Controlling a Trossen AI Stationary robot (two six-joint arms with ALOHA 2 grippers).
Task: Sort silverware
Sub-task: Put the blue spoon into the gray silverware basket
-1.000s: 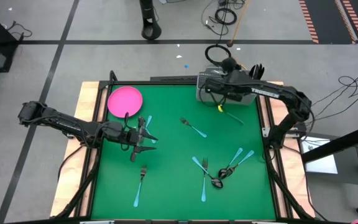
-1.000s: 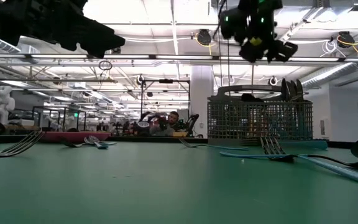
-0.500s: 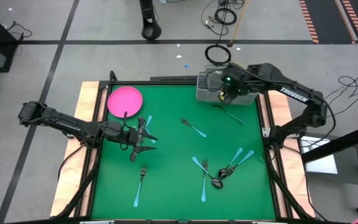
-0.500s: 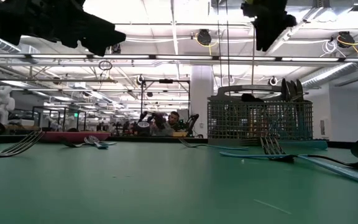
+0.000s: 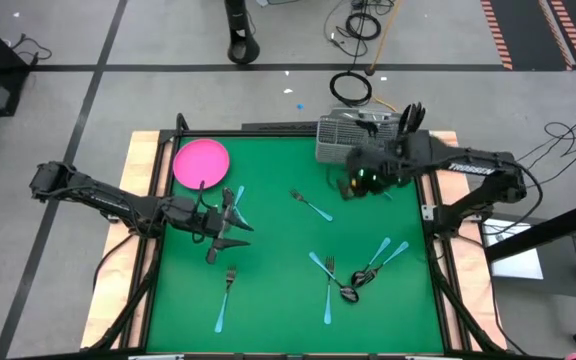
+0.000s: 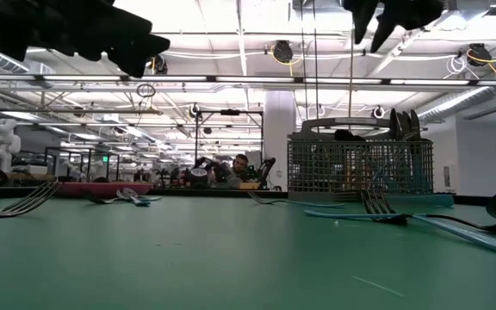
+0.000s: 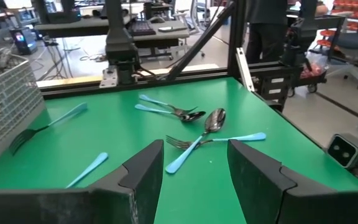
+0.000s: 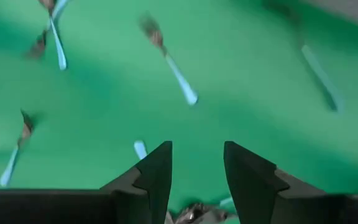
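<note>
While left gripper (image 5: 226,232) hovers open mid-left, right gripper (image 5: 356,184) open and empty upper right beside caddy (image 5: 336,139), silverware (image 5: 340,275) scattered lower centre

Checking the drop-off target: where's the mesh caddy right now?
In the high view the wire-mesh caddy stands at the table's far edge, right of centre, with the right gripper open just in front of it and the pink plate far to its left.
</note>
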